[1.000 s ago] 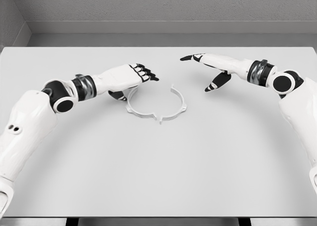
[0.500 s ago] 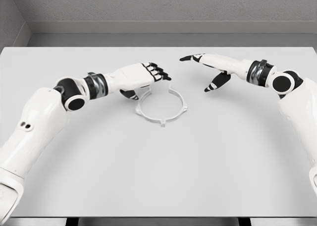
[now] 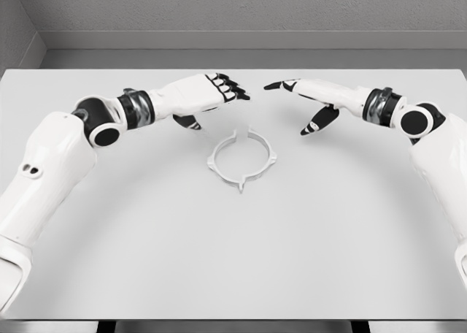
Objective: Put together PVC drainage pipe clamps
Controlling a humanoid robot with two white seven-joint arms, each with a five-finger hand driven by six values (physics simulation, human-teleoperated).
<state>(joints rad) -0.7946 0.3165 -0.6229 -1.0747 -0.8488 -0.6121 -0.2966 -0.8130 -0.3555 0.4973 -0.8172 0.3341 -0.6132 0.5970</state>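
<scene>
My left hand hung above the desk toward its far edge, fingers loosely curled and holding nothing, just beyond the clamp and clear of it. My right hand hovered opposite, nearer the far right corner, index finger stretched toward the left hand and thumb dropped, also empty. Between and just in front of both hands the PVC clamp lay flat on the desk near its middle, its two white half-rings meeting at the near joint but with a small gap between the tabs at the far one. I judged the halves were brought together but not yet fastened; whether the near tabs had truly locked I could not tell. The next move, as I read it, called for lowering a hand onto the joints and pressing them home without sliding the ring.
</scene>
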